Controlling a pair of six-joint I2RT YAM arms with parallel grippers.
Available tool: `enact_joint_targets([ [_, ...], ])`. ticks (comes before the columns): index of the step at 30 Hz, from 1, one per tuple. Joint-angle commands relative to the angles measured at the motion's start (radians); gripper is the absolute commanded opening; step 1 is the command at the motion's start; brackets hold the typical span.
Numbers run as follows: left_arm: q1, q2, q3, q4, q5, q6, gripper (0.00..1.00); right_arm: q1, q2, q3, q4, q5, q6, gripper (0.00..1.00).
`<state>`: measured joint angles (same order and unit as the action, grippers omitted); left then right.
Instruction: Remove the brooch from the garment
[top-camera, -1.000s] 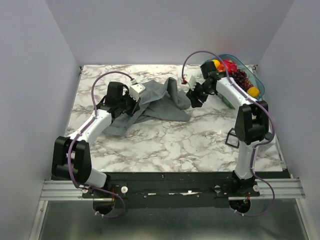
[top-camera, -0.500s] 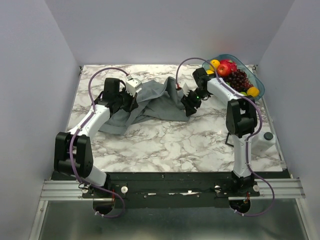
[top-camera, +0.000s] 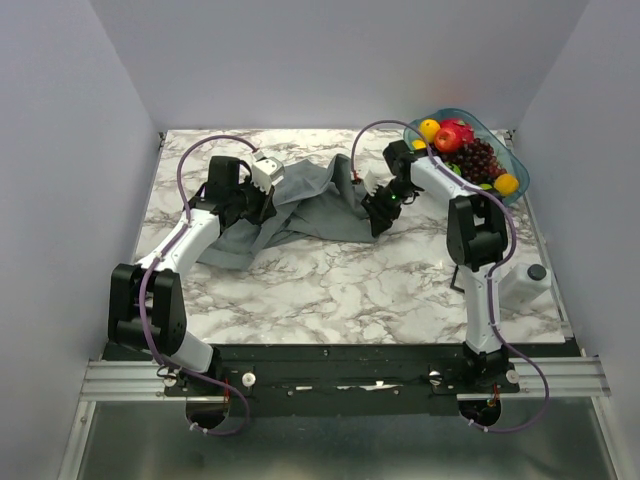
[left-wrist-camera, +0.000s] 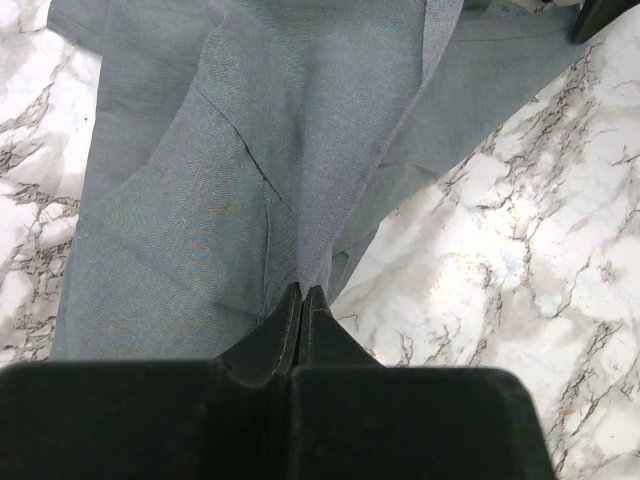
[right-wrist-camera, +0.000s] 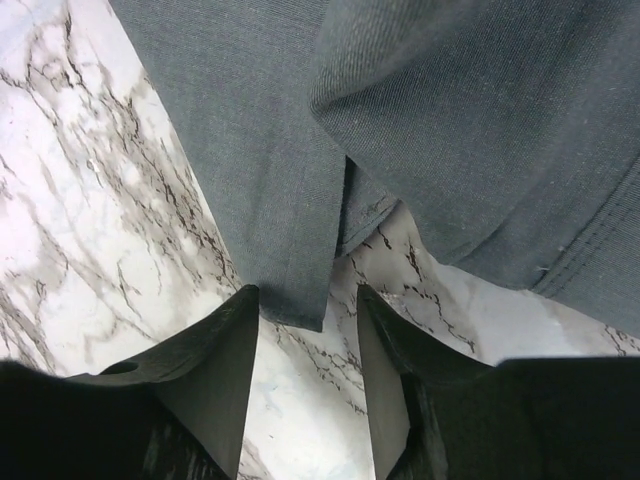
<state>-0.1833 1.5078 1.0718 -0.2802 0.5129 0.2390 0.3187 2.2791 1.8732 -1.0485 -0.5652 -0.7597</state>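
I start with the white, grey-veined marble table (top-camera: 330, 280), which fills the floor of the workcell. Across its far half lies the large crumpled grey cloth garment (top-camera: 320, 205), bunched into folds, with one loose panel running down towards the left arm's side.

The left gripper (left-wrist-camera: 302, 296) sits at the left end of that heap. Its two black fingers are pressed tight together, and a ridge of the grey cloth runs up into their tips, so it is pinching a fold of the garment (the wrist view shows this most clearly).

The right gripper (right-wrist-camera: 306, 295) is down at the garment's right edge, close to the tabletop. Its jaws stand apart, and a narrow hem of the cloth lies in the gap between the two black fingers without being squeezed.

Behind the right arm, in the far right corner, is a translucent teal bowl (top-camera: 519, 160) holding mixed fruit, with dark grapes among them. Near the right edge stands a small white plastic container with a dark cap (top-camera: 522, 288).

I cannot make out the small blue brooch in any view, so I take it to be hidden in the folds.
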Motion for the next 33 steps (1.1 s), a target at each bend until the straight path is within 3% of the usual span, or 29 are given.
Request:
enact_joint_targets([
  [1,0.008,0.014,0.037,-0.013,-0.001,0.016,0.00,-0.001,0.037,0.047,-0.059,-0.039,0.004,0.48],
  [3,0.010,0.017,0.040,-0.011,-0.002,0.017,0.00,-0.001,0.054,0.061,-0.093,-0.048,0.002,0.44],
  [10,0.016,0.022,0.054,-0.019,-0.008,0.034,0.00,-0.003,0.028,0.083,-0.133,-0.045,-0.007,0.10],
  [13,0.042,0.023,0.085,-0.040,-0.014,0.071,0.00,-0.006,-0.022,0.064,-0.133,0.013,-0.024,0.01],
  [19,0.169,0.074,0.299,-0.175,0.047,0.167,0.00,-0.052,-0.248,0.041,-0.024,0.158,-0.056,0.01],
  [23,0.238,0.078,0.466,-0.205,0.095,0.177,0.00,-0.087,-0.371,0.050,0.170,0.277,-0.040,0.01],
  [28,0.249,0.069,0.629,-0.267,0.084,0.221,0.00,-0.130,-0.457,0.061,0.393,0.309,0.014,0.01],
  [33,0.246,0.202,1.049,-0.507,0.042,0.253,0.00,-0.138,-0.501,0.113,0.551,0.327,0.057,0.01],
])
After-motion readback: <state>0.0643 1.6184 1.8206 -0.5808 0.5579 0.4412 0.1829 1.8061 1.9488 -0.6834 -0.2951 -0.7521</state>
